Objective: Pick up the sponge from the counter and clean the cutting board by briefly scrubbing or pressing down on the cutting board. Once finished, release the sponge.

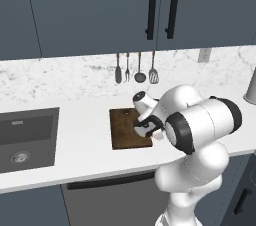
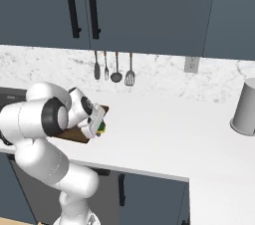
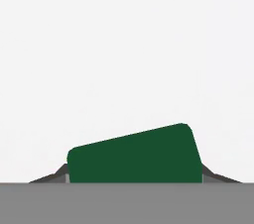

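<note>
The sponge [image 3: 134, 156] shows its dark green top in the hand view, slightly tilted, with white counter [image 3: 124, 44] behind it. A dark finger tip [image 3: 62, 172] touches each of its short ends, so my gripper [image 3: 134, 177] is shut on the sponge. From the right base view, the sponge [image 2: 102, 128] peeks green and yellow under my gripper [image 2: 98, 125], just past the right edge of the cutting board [image 2: 74, 134]. The dark brown cutting board [image 1: 125, 130] lies on the counter [image 1: 85, 135], with my hand [image 1: 146, 129] over its right edge. Whether the sponge is off the counter I cannot tell.
A dark grey sink [image 1: 27, 137] is set into the counter left of the board. Several utensils [image 1: 135, 70] hang on the backsplash behind it. A grey canister [image 2: 246, 107] stands far right. Dark cabinets [image 1: 100, 10] hang overhead. My elbow [image 1: 200, 122] bulks over the counter's front edge.
</note>
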### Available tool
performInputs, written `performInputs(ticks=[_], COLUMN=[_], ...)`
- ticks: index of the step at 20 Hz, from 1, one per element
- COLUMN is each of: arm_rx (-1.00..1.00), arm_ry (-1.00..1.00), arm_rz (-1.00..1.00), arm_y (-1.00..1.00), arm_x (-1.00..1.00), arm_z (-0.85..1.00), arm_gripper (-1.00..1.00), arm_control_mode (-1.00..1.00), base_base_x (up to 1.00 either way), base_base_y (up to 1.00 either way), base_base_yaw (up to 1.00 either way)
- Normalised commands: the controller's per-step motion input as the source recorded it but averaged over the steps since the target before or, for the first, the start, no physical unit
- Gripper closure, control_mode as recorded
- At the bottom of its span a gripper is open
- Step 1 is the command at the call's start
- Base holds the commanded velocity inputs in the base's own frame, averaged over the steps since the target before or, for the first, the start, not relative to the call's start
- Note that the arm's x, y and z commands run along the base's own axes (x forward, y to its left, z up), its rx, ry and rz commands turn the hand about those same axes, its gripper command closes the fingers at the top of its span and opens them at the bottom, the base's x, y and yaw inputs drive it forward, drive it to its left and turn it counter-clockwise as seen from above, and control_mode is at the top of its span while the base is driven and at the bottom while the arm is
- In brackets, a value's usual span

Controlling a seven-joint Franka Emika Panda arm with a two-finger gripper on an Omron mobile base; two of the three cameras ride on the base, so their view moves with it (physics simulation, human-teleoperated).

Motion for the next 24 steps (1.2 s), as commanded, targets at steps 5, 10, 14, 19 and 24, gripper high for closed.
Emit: performInputs(ticks=[5, 10, 14, 19, 24], arm_rx=[0.04, 0.14, 0.19, 0.08, 0.06], arm_ry=[0.0, 0.0, 0.0, 0.0, 0.0], arm_rz=[-0.04, 0.0, 0.0, 0.0, 0.0], arm_y=[-0.61, -0.81, -0.54, -0.07, 0.0], arm_x=[0.04, 0.06, 0.0, 0.0, 0.01], arm_z=[0.11, 0.01, -0.01, -0.02, 0.0], arm_gripper=[1.0, 1.0, 1.0, 1.0, -1.0], arm_control_mode=[-1.0, -1.0, -1.0, -1.0, -1.0], base_base_x=[0.0, 0.0, 0.0, 0.0, 0.0], base_base_y=[0.0, 0.0, 0.0, 0.0, 0.0], base_base_yaw=[0.0, 0.0, 0.0, 0.0, 0.0])
